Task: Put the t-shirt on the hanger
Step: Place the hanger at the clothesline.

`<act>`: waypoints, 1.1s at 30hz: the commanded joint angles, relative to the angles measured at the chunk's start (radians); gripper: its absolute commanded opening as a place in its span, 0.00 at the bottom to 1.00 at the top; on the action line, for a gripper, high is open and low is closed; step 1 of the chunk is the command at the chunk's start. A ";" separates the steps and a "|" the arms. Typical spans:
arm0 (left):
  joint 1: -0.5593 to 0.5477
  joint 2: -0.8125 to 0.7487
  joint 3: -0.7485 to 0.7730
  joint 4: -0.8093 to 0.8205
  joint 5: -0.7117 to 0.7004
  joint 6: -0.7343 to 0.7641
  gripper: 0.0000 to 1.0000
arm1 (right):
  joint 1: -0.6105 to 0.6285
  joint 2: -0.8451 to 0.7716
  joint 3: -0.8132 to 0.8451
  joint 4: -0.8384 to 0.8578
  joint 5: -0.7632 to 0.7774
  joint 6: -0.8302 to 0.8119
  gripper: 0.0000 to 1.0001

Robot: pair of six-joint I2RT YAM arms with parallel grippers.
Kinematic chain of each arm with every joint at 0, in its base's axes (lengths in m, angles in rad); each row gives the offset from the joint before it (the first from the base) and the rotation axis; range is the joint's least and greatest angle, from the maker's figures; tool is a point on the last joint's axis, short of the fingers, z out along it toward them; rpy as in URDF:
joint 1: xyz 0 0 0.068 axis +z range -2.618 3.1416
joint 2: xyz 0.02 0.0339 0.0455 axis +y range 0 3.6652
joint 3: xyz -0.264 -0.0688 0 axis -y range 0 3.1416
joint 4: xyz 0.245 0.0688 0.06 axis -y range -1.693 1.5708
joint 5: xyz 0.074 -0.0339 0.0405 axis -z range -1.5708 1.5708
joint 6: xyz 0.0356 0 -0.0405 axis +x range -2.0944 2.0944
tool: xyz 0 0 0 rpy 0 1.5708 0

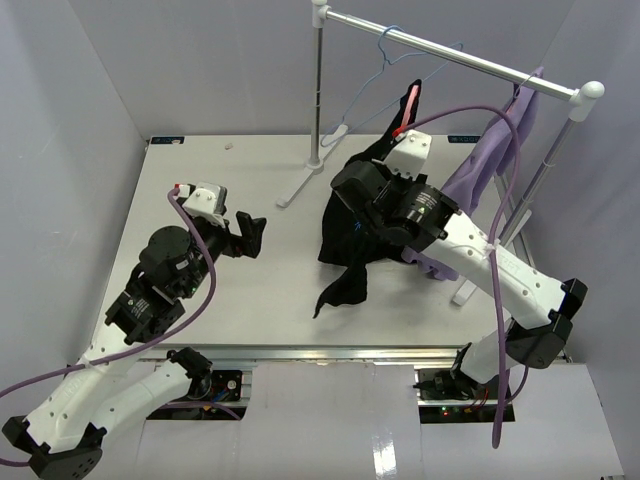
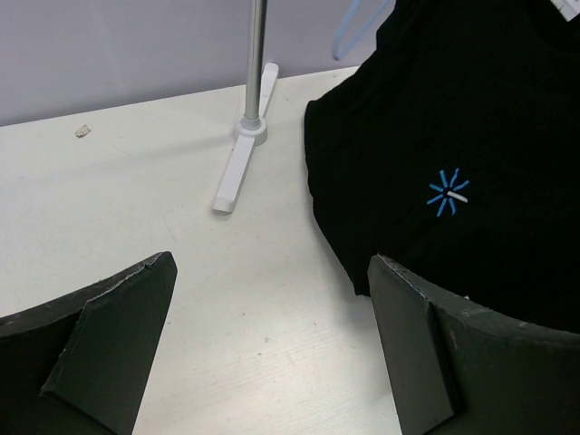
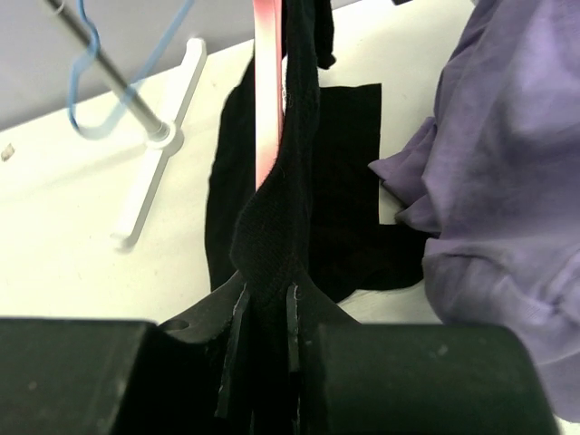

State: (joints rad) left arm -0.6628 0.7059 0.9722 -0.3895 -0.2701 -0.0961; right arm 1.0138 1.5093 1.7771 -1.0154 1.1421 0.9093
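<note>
Black cloth takes up the middle of the scene. The t-shirt (image 1: 345,245) hangs bunched over the right half of the worktop (image 1: 250,290). Its upper part is lifted towards the clothes rail (image 1: 450,55), its lower end trails on the surface, and one tail points at the near edge. A small blue star mark (image 2: 449,192) shows on its front in the left wrist view.

The right gripper (image 3: 265,313) is clamped on a raised fold of the t-shirt, its fingers pressed close with cloth between them. The pink hanger (image 3: 267,109) rises straight up alongside that fold, touching it. A short length of it also pokes out above the shirt in the top view, below the rail. Whether the hanger itself is caught between the fingers cannot be told, nor whether it hooks on the rail.

The left gripper (image 1: 245,235) hovers over the worktop left of the shirt, apart from it, fingers spread wide and holding nothing.

A lavender garment (image 1: 490,160) hangs from the right end of the rail, just beside the t-shirt. A light-blue wire hanger (image 1: 385,50) hangs on the rail to the left of the pink one. The rail's white foot (image 2: 240,168) rests on the worktop, and a tiny scrap (image 2: 82,131) lies further left.
</note>
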 commanded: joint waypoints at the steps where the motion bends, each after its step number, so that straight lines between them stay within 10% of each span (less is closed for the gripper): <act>1: 0.000 0.019 0.000 0.002 0.024 -0.019 0.98 | -0.055 -0.032 0.079 0.053 0.074 -0.004 0.08; 33: 0.000 0.006 -0.073 0.014 0.153 -0.017 0.98 | -0.273 0.010 0.190 0.456 0.070 -0.291 0.08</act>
State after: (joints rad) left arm -0.6628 0.7177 0.9051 -0.3873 -0.1605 -0.1055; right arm 0.7646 1.5667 1.9908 -0.7355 1.1150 0.6182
